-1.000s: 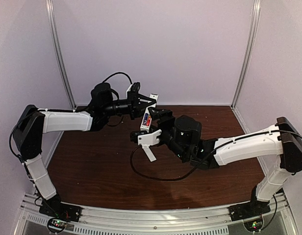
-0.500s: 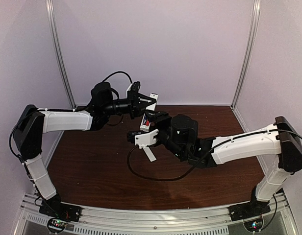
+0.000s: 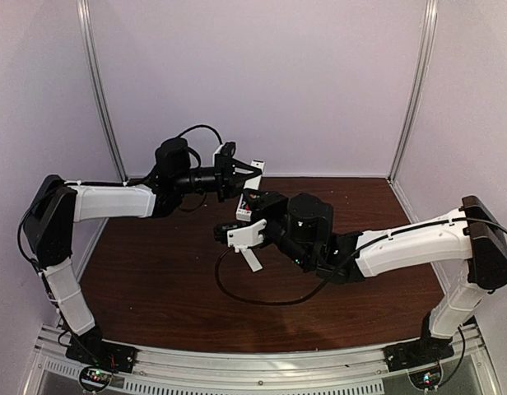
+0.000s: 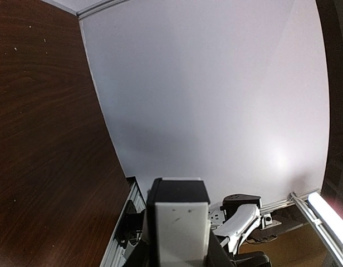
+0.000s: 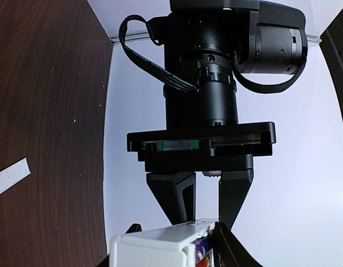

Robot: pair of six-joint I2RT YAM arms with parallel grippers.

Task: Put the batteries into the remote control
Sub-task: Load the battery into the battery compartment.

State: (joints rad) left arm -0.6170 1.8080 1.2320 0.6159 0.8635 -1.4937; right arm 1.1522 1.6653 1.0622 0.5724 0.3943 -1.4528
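Observation:
My left gripper (image 3: pixel 239 177) is shut on the white remote control (image 3: pixel 256 167) and holds it tilted above the back of the table. In the left wrist view the remote (image 4: pixel 177 233) fills the space between my jaws. The right wrist view shows the left gripper (image 5: pixel 207 221) pinching the remote (image 5: pixel 160 245) from above. The dark blue-purple battery (image 5: pixel 204 250) and a bit of the red-orange battery (image 5: pixel 201 263) sit in its side slot. My right gripper (image 3: pixel 252 202) is at the remote's lower end. Its fingers flank the remote (image 5: pixel 180 245), one against the slot side.
The thin white cover strip (image 3: pixel 252 262) lies on the brown table (image 3: pixel 155 271) below the right wrist, and also shows in the right wrist view (image 5: pixel 10 178). A black cable (image 3: pixel 237 292) loops under the right arm. White walls close the back and sides.
My right gripper has moved slightly left at the remote's lower end, covering more of the batteries that showed in the top view. The left gripper and remote have barely shifted.

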